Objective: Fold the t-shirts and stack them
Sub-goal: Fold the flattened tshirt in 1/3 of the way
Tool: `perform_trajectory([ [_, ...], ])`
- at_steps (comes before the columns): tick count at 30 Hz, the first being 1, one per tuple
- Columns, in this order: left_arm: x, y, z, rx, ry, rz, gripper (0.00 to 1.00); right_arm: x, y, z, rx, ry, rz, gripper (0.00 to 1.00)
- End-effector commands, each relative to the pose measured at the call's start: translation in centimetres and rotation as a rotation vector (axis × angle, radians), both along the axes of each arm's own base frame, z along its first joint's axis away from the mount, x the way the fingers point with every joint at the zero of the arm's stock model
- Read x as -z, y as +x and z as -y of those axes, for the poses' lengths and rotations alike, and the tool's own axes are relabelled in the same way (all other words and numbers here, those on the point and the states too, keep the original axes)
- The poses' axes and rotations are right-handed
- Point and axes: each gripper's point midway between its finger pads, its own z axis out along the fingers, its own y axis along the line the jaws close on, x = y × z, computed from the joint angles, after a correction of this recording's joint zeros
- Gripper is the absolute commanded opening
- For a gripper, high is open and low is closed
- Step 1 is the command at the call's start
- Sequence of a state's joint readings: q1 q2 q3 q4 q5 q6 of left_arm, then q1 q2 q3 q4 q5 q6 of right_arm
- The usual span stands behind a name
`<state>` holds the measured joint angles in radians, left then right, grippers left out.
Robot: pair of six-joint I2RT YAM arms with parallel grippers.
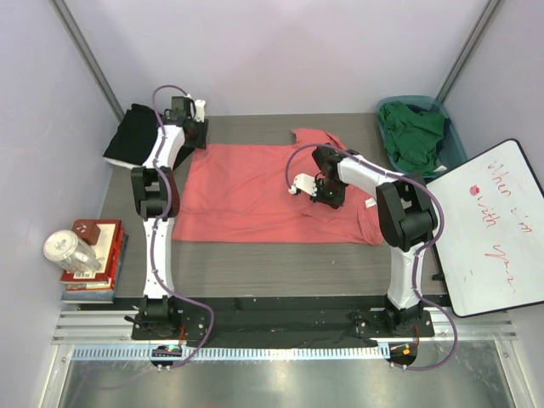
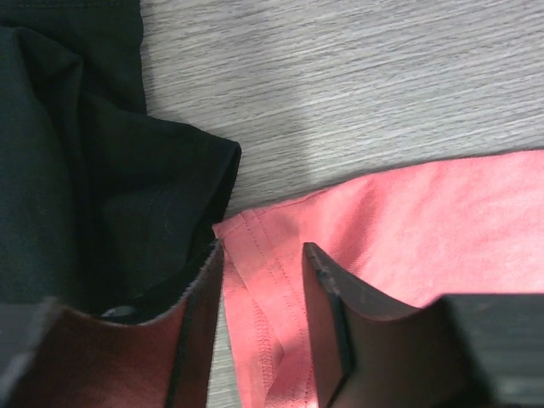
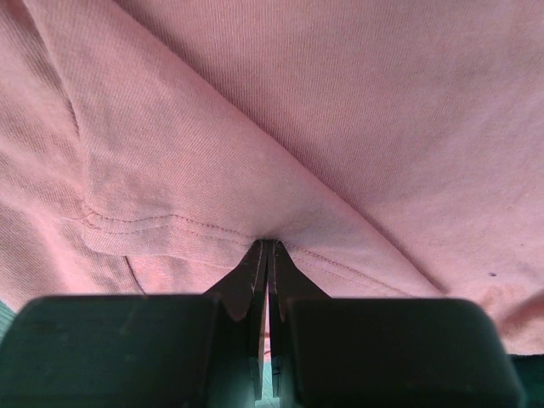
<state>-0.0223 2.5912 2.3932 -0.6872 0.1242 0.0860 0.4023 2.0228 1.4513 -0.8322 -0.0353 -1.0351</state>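
My right gripper [image 3: 268,248] is pinched shut on a hemmed fold of the pink shirt [image 3: 340,102]. My left gripper [image 2: 262,255] sits half-open astride its corner, with the black shirt [image 2: 76,170] at 9 o'clock.

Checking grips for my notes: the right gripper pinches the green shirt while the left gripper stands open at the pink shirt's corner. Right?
No: the right gripper pinches the pink shirt, not the green shirt, as the right wrist view shows. The left gripper does stand open at its corner.

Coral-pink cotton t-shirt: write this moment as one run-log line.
coral-pink cotton t-shirt: spread on grey table | right gripper: shut on its fabric | left gripper: open over its corner
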Motion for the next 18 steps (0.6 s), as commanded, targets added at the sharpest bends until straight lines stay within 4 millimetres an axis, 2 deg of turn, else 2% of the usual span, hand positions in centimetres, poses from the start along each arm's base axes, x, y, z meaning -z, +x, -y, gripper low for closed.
perform_trajectory([
  [1, -1.2, 0.4, 0.5, 0.006, -0.017, 0.023, 0.40, 3.1, -0.3, -1.2, -0.009, 0.030, -0.048, 0.07],
  [11, -1.2, -0.1, 0.7, 0.010, -0.018, 0.006, 0.37, 3.3, -0.4, -1.2, -0.006, 0.031, -0.054, 0.07],
  [18, -0.4, 0.2, 0.2, 0.003, 0.012, 0.007, 0.19, 3.2, -0.3, -1.3, -0.005, 0.037, -0.050, 0.06],
])
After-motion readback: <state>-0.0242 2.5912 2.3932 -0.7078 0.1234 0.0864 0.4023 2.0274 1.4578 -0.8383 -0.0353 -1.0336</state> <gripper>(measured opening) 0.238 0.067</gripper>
